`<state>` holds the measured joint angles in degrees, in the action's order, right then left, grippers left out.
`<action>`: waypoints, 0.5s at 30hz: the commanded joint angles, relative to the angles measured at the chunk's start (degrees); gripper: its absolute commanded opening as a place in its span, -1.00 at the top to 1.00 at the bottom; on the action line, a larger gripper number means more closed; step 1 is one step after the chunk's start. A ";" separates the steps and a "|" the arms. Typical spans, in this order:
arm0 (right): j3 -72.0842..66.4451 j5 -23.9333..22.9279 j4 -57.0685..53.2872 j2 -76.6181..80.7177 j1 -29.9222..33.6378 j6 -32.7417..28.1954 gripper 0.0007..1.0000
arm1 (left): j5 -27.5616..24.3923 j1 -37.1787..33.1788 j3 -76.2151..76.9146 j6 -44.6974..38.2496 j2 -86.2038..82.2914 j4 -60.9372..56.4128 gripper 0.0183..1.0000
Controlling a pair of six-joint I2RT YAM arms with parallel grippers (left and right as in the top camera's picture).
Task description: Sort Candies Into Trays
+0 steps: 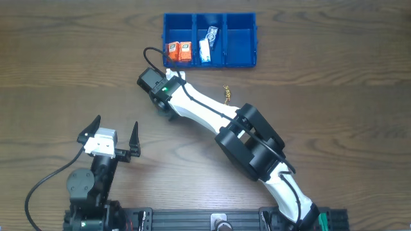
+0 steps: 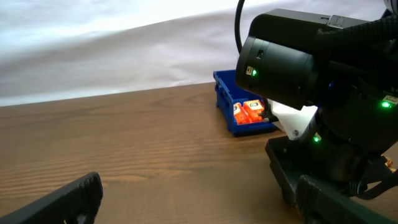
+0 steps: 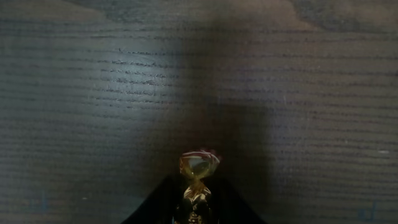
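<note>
Three compartments divide the blue tray [image 1: 209, 64] at the upper centre of the top view. Two orange candies [image 1: 179, 52] lie in its left compartment and two blue-and-white candies [image 1: 209, 43] in the middle one. The right gripper [image 3: 198, 208], just below the tray's left corner, has its fingers closed on a gold-wrapped candy [image 3: 199, 168] over the wooden table [image 1: 334, 115]. A small gold piece [image 1: 227, 95] lies on the table right of centre. The left gripper [image 1: 110, 136], at lower left, has its fingers spread apart.
</note>
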<state>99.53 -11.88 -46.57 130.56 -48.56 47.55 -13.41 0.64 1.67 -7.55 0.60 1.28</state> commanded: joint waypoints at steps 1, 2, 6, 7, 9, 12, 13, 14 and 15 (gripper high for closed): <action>-0.15 -1.11 -0.15 0.94 0.63 0.20 0.55 | -1.03 0.13 -1.38 -0.63 -0.35 1.84 -0.99; -0.15 -1.11 -0.17 0.94 0.63 0.20 0.56 | -1.05 0.13 -1.38 -0.63 -0.35 1.84 -0.99; -0.13 -1.09 -0.22 0.76 0.63 -0.09 0.60 | -1.03 0.13 -1.38 -0.63 -0.35 1.84 -0.99; -0.13 -1.09 -0.22 0.59 0.63 -0.31 0.60 | -1.03 0.13 -1.38 -0.63 -0.35 1.84 -0.99; -0.13 -1.14 -0.33 -0.11 0.57 -1.44 0.61 | -1.03 0.13 -1.38 -0.63 -0.35 1.84 -0.99; -0.13 -1.20 -0.92 -2.34 0.57 -2.49 0.62 | -1.05 0.13 -1.38 -0.63 -0.35 1.84 -0.99; -0.13 -1.64 -1.42 -3.41 0.59 -2.47 0.63 | -1.05 0.13 -1.38 -0.63 -0.35 1.84 -0.99; -0.13 -2.27 -2.01 -4.57 0.59 -2.47 0.63 | -1.03 0.13 -1.38 -0.63 -0.35 1.84 -0.99; -0.13 -3.23 -2.84 -6.34 0.59 -2.69 0.64 | -1.05 0.13 -1.38 -0.63 -0.35 1.84 -0.99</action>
<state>99.50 -12.29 -48.03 130.10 -48.56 46.22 -13.41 0.64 1.67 -7.57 0.60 1.28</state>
